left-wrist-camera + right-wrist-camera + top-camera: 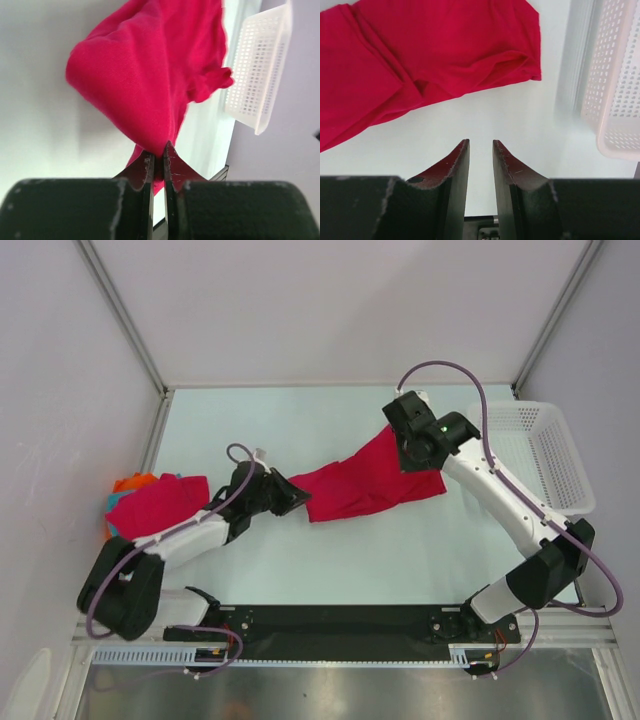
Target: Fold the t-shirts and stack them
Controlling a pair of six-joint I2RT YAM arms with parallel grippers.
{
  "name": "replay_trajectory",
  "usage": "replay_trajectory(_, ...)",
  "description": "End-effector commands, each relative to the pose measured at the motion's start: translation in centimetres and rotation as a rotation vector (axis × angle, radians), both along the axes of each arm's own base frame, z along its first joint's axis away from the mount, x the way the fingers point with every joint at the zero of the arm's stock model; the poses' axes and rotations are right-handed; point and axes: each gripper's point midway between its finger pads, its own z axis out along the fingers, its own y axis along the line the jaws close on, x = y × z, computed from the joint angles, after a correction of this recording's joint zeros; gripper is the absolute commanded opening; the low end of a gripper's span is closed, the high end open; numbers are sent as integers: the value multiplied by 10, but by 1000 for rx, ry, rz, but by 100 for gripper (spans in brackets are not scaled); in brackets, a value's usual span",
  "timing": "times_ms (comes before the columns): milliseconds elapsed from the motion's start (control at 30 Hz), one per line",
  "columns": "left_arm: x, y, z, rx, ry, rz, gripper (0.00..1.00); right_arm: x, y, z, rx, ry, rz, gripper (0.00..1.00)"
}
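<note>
Spreading seemed underway: left gripper (158,157) clamped the crimson t-shirt (150,65); right gripper (481,150), parted and empty, needed a far corner.

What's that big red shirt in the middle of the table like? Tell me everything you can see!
The red shirt is soft, plain crimson cloth, with no print showing. It is rumpled and unfolded, stretched slantwise across the middle of the pale table. The left jaws are pinched shut on its bunched left end. Its right end lies flat with a few folds; the right jaws stand open beside it, holding nothing.
</note>
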Motion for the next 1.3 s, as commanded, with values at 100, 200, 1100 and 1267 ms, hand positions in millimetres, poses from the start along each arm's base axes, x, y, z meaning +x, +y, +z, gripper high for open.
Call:
replay_trajectory(100, -42, 42, 44, 97, -102, 36, 9, -5, 13, 9, 91, -49, 6, 31)
replay_trajectory(200, -56, 57, 70, 102, -157, 63, 11, -8, 16, 12, 96, -56, 17, 31)
replay_trajectory(1100, 80, -92, 78, 120, -92, -271, 15, -8, -35, 35, 78, -120, -50, 32)
replay_trajectory(1267, 91, -124, 75, 97, -80, -322, 15, -5, -45, 33, 75, -115, -70, 32)
